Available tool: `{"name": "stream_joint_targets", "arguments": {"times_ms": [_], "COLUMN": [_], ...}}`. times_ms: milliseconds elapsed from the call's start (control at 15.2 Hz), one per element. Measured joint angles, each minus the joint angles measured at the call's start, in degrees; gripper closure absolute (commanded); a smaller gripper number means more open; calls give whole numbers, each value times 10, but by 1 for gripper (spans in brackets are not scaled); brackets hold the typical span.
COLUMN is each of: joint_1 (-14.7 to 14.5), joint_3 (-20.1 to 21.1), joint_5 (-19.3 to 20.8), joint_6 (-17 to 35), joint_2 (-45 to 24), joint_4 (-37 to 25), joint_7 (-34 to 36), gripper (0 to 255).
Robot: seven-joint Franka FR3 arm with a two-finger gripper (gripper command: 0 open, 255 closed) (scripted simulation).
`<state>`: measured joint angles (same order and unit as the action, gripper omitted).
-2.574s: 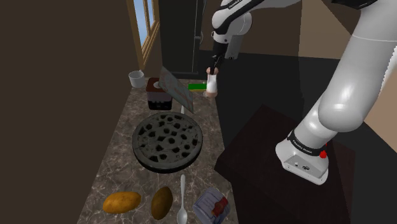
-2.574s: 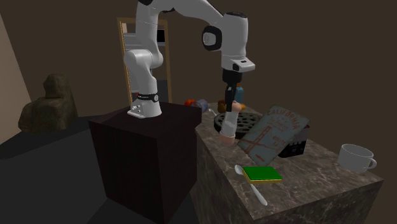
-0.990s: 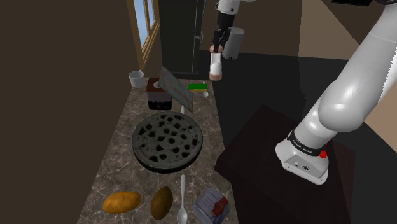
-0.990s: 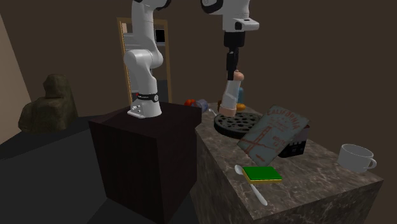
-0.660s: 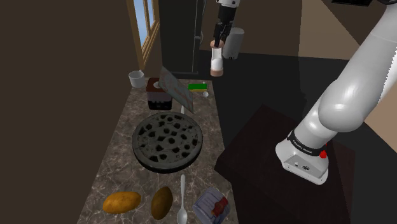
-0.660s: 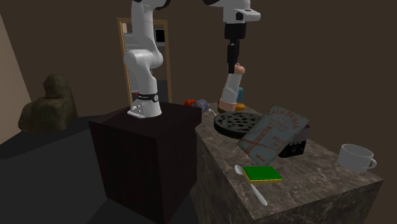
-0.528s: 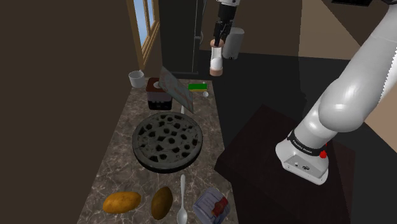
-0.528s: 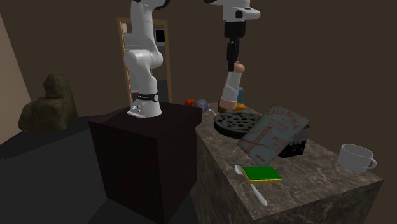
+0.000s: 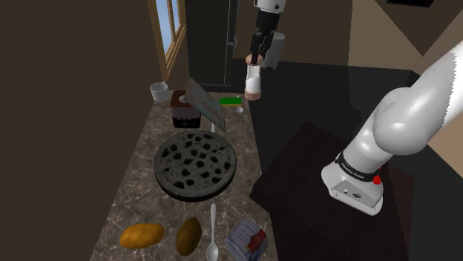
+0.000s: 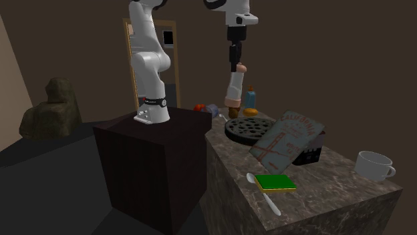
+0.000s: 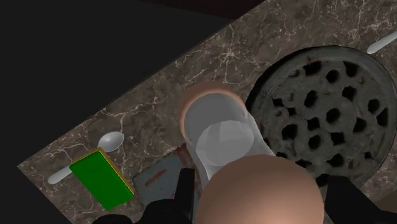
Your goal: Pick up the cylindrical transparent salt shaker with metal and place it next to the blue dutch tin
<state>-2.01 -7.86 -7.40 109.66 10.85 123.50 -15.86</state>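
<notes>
Salt shaker (image 9: 253,80): clear body, copper-toned ends; carried in the air above the far part of the desk (image 9: 141,159), off its surface.
Jaws: clamped on the shaker's upper end.
Grey panel (image 9: 205,104): leaned against a dark box (image 9: 182,109), below and left of the shaker.
Green pad (image 9: 231,101): laid flat just right of the panel.
</notes>
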Motion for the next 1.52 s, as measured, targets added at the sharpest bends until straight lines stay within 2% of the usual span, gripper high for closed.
{"name": "stream_joint_targets", "arguments": {"times_ms": [726,1056,1518], "joint_1": [-55,-87,-135], "joint_3": [93,143,217], "joint_5": [-28,-57,-105], "joint_6": [17,16,17], "joint_2": [152,204,247], "joint_4": [149,190,215], "joint_7": [133,198,289], "gripper": [255,255,255]}}
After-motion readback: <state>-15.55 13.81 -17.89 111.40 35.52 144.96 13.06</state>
